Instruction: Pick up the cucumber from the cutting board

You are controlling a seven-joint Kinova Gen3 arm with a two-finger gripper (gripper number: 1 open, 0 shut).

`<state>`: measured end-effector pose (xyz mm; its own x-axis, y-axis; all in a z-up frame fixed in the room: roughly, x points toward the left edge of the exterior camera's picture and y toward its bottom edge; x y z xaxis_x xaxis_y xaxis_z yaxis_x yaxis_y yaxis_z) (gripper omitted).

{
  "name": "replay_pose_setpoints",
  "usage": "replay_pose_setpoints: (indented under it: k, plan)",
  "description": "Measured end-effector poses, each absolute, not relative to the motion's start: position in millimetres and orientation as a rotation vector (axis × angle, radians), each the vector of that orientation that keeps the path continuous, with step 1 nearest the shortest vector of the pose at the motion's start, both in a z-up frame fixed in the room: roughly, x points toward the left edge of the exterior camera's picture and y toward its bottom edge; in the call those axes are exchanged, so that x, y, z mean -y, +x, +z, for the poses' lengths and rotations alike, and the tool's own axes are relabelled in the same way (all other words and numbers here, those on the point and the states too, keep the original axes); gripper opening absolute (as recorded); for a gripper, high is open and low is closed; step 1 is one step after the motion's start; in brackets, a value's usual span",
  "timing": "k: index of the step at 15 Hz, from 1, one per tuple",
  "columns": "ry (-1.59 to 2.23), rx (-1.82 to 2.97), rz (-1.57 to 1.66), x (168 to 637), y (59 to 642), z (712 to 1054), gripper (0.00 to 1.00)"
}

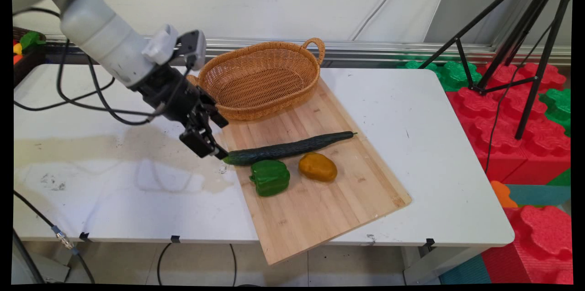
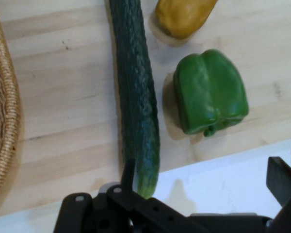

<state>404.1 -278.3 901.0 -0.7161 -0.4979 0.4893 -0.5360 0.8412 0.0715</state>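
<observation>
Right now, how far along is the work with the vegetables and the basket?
Done: nothing that shows; the basket is empty. In hand: nothing is held; the open hand is low at the cucumber, one finger beside its tip. Left, if the basket is the goal: cucumber, green pepper and yellow vegetable all lie on the board.

White arm reaching down from the upper left

The end effector (image 1: pixel 211 138) tilts steeply downward, low above the surface (image 1: pixel 114 177), its fingers spread wide apart; black cables hang in loops behind the wrist.
</observation>
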Motion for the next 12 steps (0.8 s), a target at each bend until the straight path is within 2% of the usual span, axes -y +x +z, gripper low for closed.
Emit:
replay_pose_setpoints:
  k: [12]
  plan:
    - [0.743, 2.547, 0.161, 281.4, 406.4, 823.5, 1.0]
